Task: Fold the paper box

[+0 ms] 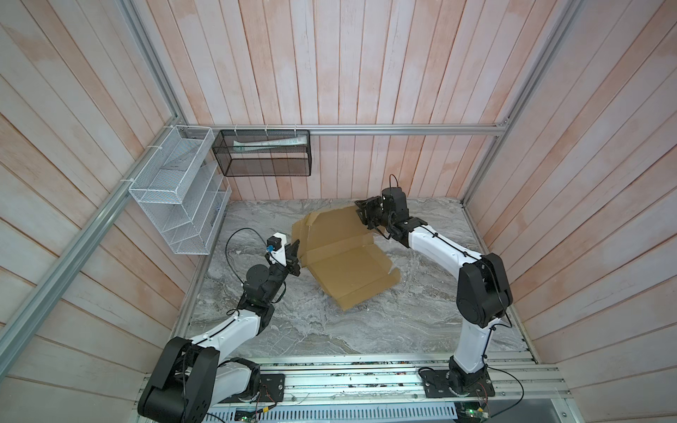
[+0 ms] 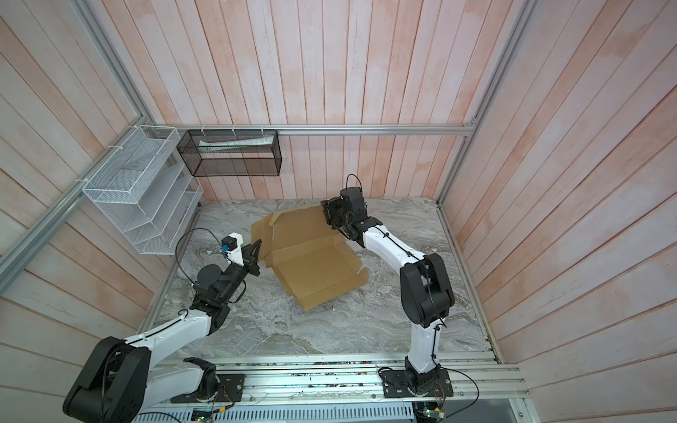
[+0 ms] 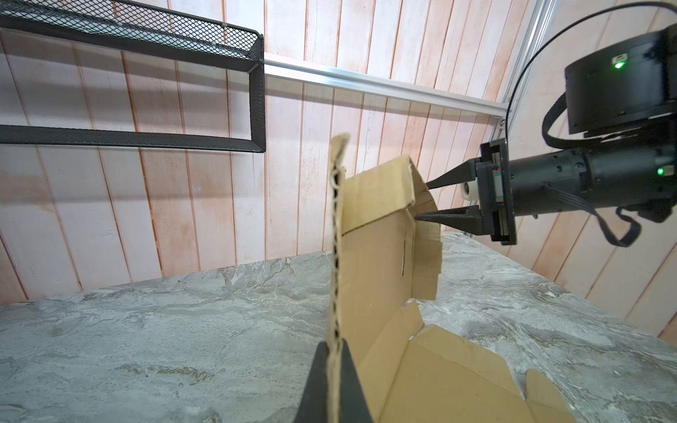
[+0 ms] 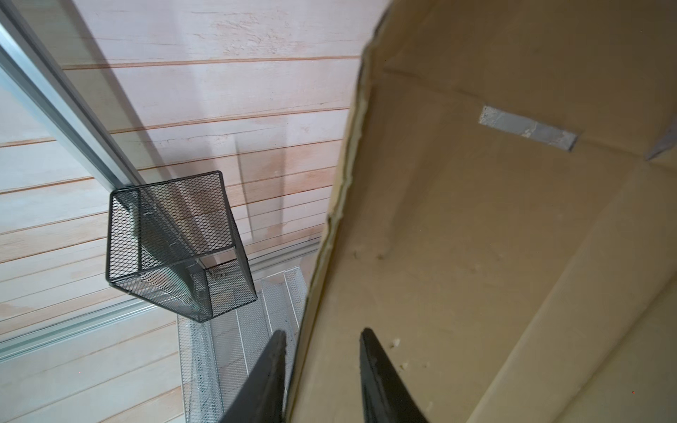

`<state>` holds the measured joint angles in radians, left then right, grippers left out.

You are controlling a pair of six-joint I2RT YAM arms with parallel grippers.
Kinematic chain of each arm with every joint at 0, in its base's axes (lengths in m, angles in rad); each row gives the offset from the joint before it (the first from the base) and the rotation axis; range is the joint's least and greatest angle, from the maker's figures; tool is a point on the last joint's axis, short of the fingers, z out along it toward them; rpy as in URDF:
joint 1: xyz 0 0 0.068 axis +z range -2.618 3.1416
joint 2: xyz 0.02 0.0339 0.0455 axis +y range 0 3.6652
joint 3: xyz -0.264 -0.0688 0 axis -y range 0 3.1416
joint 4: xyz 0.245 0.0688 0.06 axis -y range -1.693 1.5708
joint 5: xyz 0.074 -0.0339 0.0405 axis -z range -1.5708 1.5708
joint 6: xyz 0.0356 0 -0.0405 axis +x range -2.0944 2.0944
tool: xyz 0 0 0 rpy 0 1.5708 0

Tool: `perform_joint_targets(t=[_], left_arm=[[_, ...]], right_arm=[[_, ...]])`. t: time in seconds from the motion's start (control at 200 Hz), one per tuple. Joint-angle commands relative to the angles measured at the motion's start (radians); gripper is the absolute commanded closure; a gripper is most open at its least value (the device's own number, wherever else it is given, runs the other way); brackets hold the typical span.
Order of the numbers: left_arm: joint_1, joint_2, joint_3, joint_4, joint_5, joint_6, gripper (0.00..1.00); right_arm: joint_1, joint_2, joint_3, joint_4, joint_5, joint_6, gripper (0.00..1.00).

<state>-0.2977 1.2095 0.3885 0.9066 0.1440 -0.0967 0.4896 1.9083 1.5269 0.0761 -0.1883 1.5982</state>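
- The paper box [image 1: 344, 263] sits about mid-bench, toward the far wall. We see its near panel lying flat on the marbled grey bench [image 1: 329, 329], while its far part is lifted and tilted up.
- Our left claw [image 3: 335, 346] is clenched on the box's left side flap. In the left wrist view the corrugated edge runs upright out from between its fingers.
- Our right claw [image 4: 322, 335] is at the box's far right corner and is released. Its fingers stand apart astride a raised cardboard wall, one outside and one over the inner face, with a plain gap between them.
- In the left wrist view we find that raised cardboard standing between the two claws, and the right claw's tips meet it at its far edge.
- A black mesh basket [image 1: 263, 154] hangs from an aluminium rail [image 1: 403, 129] on the back wall, above the bench and left of the box. Something pale and flat lies in it, too small for us to read.
- A white wire rack [image 1: 176, 197] hangs on the left wall, near the left arm and well apart from the box.
- Plank walls [image 1: 366, 73] close the bench in on three sides, and the right wrist is near the back one.
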Motion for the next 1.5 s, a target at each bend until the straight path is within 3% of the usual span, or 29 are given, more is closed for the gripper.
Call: perform_joint_targets(t=[0.0, 1.065, 1.495], left_arm=[[-0.008, -0.018, -0.011, 0.066, -0.008, 0.014, 1.0], [-0.008, -0.111, -0.038, 0.063, 0.218, 0.006, 1.0], [-0.011, -0.103, -0.037, 0.059, 0.248, 0.008, 1.0]], right_arm=[[0.007, 0.024, 0.037, 0.013, -0.016, 0.007, 0.66], [-0.03, 0.065, 0.056, 0.132, -0.049, 0.016, 0.71], [-0.046, 0.083, 0.127, 0.104, -0.084, -0.039, 0.74]])
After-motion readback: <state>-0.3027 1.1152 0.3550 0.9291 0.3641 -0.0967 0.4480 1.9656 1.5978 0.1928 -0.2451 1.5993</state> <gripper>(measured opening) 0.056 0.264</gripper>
